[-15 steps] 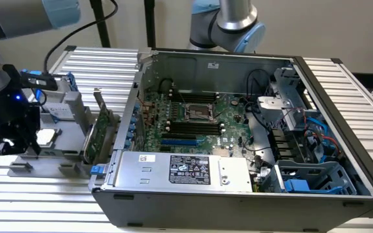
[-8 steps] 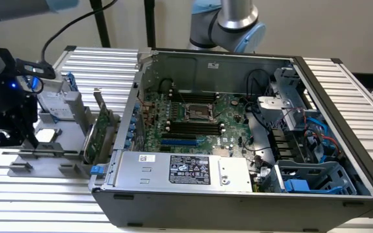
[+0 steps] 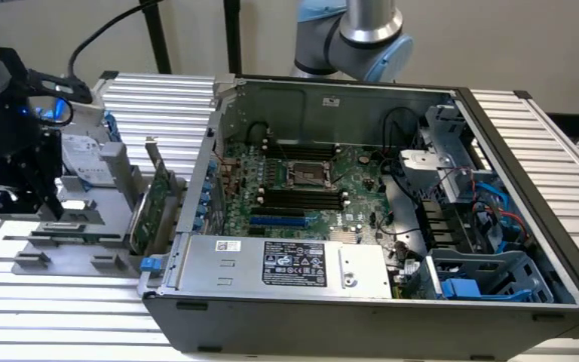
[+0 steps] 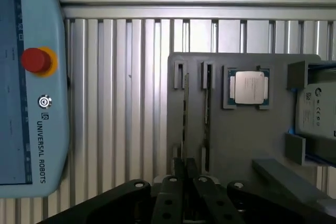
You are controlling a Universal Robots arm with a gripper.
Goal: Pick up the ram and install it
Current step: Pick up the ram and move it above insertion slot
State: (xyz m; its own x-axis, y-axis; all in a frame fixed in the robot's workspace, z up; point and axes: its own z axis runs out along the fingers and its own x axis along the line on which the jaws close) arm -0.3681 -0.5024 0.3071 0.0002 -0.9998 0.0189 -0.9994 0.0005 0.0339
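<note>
Grey holder (image 4: 247, 145) has another stick standing on edge in 1 slot, my gripper (image 4: 185, 166) holding the ram above it.

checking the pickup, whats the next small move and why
Likely carry the ram toward the computer to install it, since the gripper already has hold of the stick; the ram is held in the air above the grey tray.

i see the ram (image 4: 185, 114) edge-on, its near end hidden behind the gripper (image 4: 185, 168) — the teach pendant (image 4: 31, 87) and hard drive (image 4: 317, 111) are cut off by the frame's edges.
</note>
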